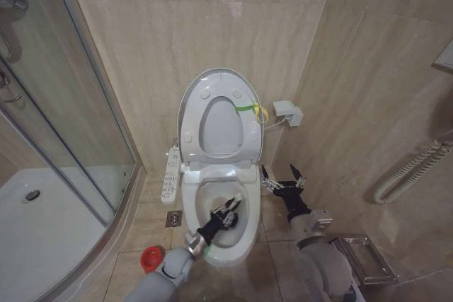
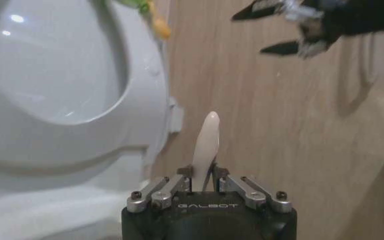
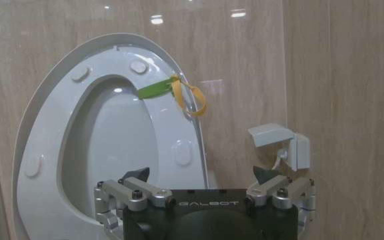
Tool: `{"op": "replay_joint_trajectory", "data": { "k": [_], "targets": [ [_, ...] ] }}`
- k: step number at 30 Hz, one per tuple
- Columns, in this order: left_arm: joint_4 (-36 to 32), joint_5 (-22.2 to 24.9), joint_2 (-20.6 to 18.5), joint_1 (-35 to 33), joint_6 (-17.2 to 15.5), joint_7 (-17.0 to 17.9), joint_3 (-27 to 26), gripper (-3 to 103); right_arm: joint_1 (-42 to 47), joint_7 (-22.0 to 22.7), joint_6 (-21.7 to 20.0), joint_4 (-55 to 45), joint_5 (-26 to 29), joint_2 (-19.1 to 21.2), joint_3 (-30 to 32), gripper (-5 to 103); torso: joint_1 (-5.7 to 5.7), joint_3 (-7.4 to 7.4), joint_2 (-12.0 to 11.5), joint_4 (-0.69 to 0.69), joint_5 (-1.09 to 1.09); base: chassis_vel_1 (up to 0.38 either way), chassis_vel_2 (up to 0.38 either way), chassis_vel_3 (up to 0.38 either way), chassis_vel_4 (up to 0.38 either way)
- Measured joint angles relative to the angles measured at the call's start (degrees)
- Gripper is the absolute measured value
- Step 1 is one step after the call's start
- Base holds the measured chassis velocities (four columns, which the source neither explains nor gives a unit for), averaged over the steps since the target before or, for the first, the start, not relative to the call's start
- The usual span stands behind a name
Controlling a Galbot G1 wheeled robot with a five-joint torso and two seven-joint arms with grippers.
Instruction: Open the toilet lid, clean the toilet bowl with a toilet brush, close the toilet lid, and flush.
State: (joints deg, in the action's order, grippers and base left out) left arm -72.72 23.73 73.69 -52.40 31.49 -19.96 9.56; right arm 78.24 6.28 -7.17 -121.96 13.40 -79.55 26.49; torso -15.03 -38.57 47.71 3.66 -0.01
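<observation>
Left gripper [image 1: 228,211] reaches over toilet bowl [image 1: 249,235], pinching toilet brush [image 2: 205,145]; right gripper [image 1: 283,175] spread wide beside raised toilet lid [image 1: 190,104].

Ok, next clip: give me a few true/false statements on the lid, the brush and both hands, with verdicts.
1. The toilet lid is raised against the wall. True.
2. The left hand is empty. False: it is shut on the toilet brush, over the toilet bowl.
3. The right hand is open, beside the bowl. True.
4. The red holder cup sits on the lid. False: it stands on the floor, on the robot's left of the bowl.
5. A yellow-green band is tied at the lid's edge. True.
</observation>
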Motion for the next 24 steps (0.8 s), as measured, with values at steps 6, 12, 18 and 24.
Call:
{"op": "replay_joint_trajectory", "data": {
  "k": [6,12,18,24],
  "targets": [
    [0.51,0.21,0.27,-0.50,0.11,0.21,0.47,20,0.00,0.00,0.00,0.00,0.00,0.00,0.00,100,0.00,0.00,0.00,-0.02,0.01,0.000,0.000,0.000,0.000],
    [6.77,1.04,-0.16,1.01,0.31,-1.87,-1.88,20,0.00,0.00,0.00,0.00,0.00,0.00,0.00,100,0.00,0.00,0.00,-0.02,0.01,0.000,0.000,0.000,0.000],
    [4.15,1.86,-0.27,1.41,-0.10,-1.73,-1.77,20,0.00,0.00,0.00,0.00,0.00,0.00,0.00,100,0.00,0.00,0.00,-0.02,0.02,0.000,0.000,0.000,0.000],
    [-0.75,1.62,0.45,-0.29,-0.21,-0.85,0.32,20,0.00,0.00,0.00,0.00,0.00,0.00,0.00,100,0.00,0.00,0.00,0.00,0.02,0.000,0.000,0.000,0.000]
  ]
}}
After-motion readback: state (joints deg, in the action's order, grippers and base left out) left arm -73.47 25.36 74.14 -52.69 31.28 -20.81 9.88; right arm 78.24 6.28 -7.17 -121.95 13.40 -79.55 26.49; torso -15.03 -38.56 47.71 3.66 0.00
